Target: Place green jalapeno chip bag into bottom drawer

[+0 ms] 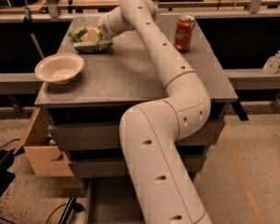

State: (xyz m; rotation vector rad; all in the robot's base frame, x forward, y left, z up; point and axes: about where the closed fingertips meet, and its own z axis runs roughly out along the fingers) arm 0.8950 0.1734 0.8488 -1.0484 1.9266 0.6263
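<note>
At the far left, an open brown cardboard box (pixel 41 149) stood on the floor against the cabinet; what it held could not be made out. On the flat grey metal counter (pixel 116 80) above it, a round white bowl (pixel 59 68) with a smooth rim sat near the left front edge, its pale inside bare. Behind the bowl, toward the far left corner of the counter, lay the small crinkled green jalapeno chip bag (pixel 92 45), green along its lower edge and pale on top. The cream-coloured end effector (pixel 97 33) was right at the bag, against its upper side; whether it was clenched on the bag or released could not be told. Low in the view, the bottom drawer (pixel 105 202), a shallow grey tray, was pulled out from the cabinet, largely covered by the arm. The thick, smooth white robot arm (pixel 177 120) rose from the lower middle, bent at a broad elbow over the counter's right front, and stretched back leftward. A red cylindrical soda can (pixel 184 32) stood upright right of the arm. Further right, a small clear bottle (pixel 273 63) sat on a ledge.
</note>
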